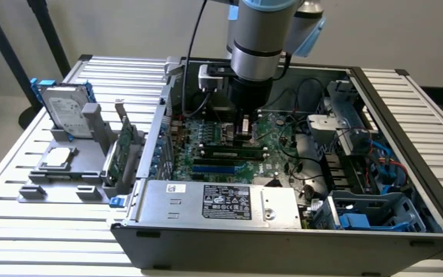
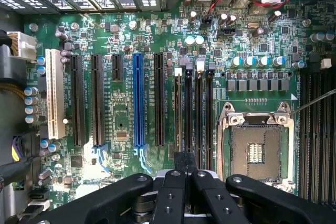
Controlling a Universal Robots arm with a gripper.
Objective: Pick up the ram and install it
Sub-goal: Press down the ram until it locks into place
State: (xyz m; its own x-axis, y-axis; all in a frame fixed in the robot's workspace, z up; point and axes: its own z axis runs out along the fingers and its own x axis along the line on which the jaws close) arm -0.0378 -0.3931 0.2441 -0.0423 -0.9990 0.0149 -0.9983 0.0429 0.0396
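Note:
The ram [image 1: 232,151], a narrow green stick with black chips, stands on edge in the black memory slots of the motherboard [image 1: 206,130] inside the open computer case. My gripper [image 1: 244,128] hangs straight down over about the middle of the stick. In the wrist view the black fingers [image 2: 170,198] meet at the gripper tip [image 2: 184,163], shut, over the middle part of the ram's thin top edge [image 2: 177,114]. Beside it run empty black slots [image 2: 199,114]. Whether the tips touch the stick I cannot tell.
A grey fixture on the exterior view's left holds a silver hard drive [image 1: 66,112], a green expansion card [image 1: 125,153] and a small chip [image 1: 58,157]. The power supply [image 1: 221,205], blue drive cages [image 1: 368,213], cables and the open CPU socket [image 2: 260,148] crowd the case.

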